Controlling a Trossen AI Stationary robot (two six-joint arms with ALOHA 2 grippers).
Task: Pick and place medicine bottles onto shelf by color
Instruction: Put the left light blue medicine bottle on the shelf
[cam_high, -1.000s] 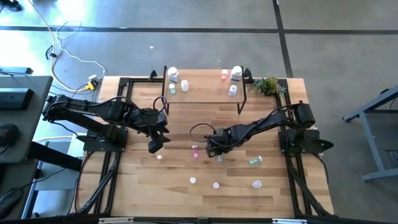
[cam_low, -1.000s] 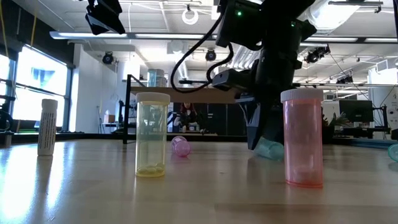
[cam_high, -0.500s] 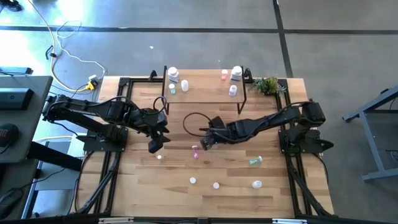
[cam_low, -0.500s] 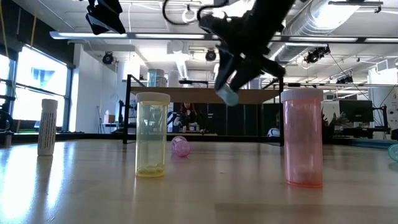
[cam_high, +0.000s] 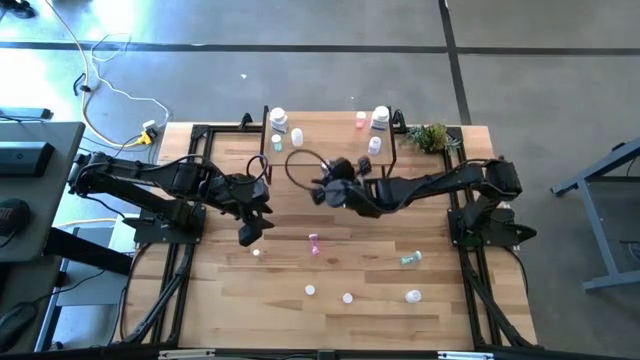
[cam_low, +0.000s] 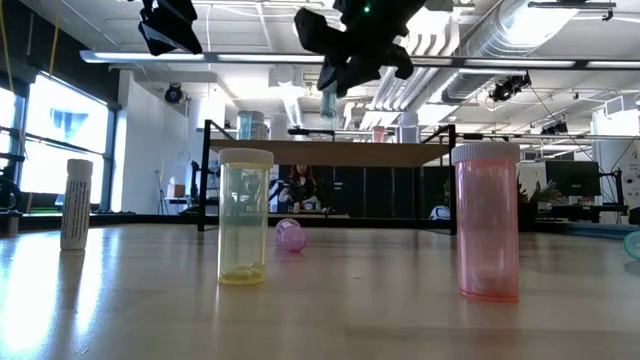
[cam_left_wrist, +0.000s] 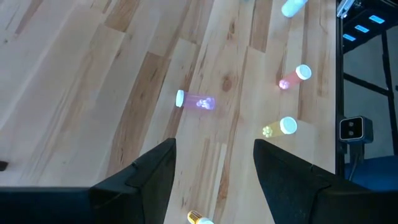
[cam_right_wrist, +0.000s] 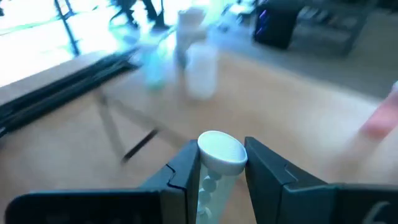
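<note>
The right gripper (cam_high: 322, 192) is hanging just below the shelf (cam_high: 330, 150) in the centre of the overhead frame, jaws clamped on a small white-capped bottle (cam_right_wrist: 217, 163) with pale pills inside. In its wrist view the bottle's long axis is running upright across the fingers, cap up, and the shelf's bottles are standing dead ahead, among them a teal bottle (cam_right_wrist: 152, 62) and a white jar (cam_right_wrist: 200, 70). From table level the bottle is riding high, above the shelf board (cam_low: 330, 152), at upper centre. Its tint is looking bluish-green, though the blur makes that uncertain. If so, the teal group at the shelf's left end is probably the target, up and left of the jaws in the overhead picture.

The left gripper (cam_high: 252, 228) is waiting at centre-left, jaws standing apart and holding nothing. Below it on the tabletop a pink bottle (cam_left_wrist: 198, 101) is lying on its side, with others upright nearby.

No readable labels, brands or writing anywhere.
</note>
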